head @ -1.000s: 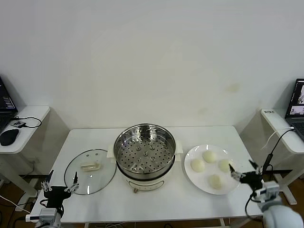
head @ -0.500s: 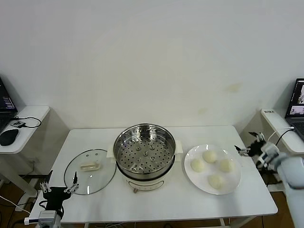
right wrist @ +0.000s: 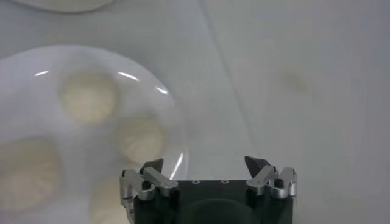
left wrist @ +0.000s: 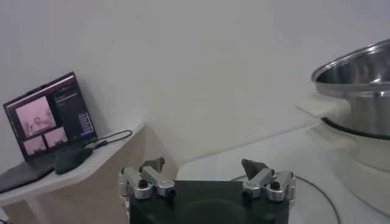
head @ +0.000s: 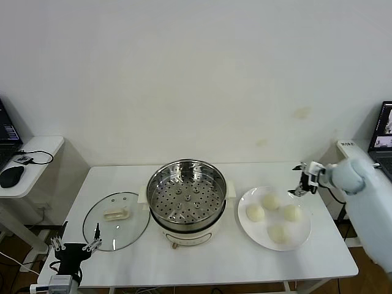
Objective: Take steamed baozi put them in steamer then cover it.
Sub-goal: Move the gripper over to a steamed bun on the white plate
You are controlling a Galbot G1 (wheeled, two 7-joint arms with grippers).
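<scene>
Several cream-white baozi point(head: 270, 201) lie on a white plate point(head: 245, 229) at the table's right. In the right wrist view the baozi point(right wrist: 89, 97) lie a little off from the gripper. My right gripper point(head: 304, 179) hovers open and empty just beyond the plate's far right rim; its view shows the gripper point(right wrist: 206, 165) at the plate's edge. The shiny steamer point(head: 187, 199) stands uncovered at mid-table with its perforated tray bare. The glass cover point(head: 116, 220) lies flat to its left. My left gripper point(head: 76, 246) waits open at the table's front left edge; in its own view the left gripper point(left wrist: 204, 167) holds nothing.
Side desks flank the table: one on the left with a mouse point(head: 11, 176) and laptop point(left wrist: 52, 115), one on the right with a laptop point(head: 384, 131). A wall stands behind. The steamer's wall and handle point(left wrist: 359, 91) fill one side of the left wrist view.
My right arm has swung from the table's front right corner back, to above the far right rim of the plate. The left gripper has barely moved.
</scene>
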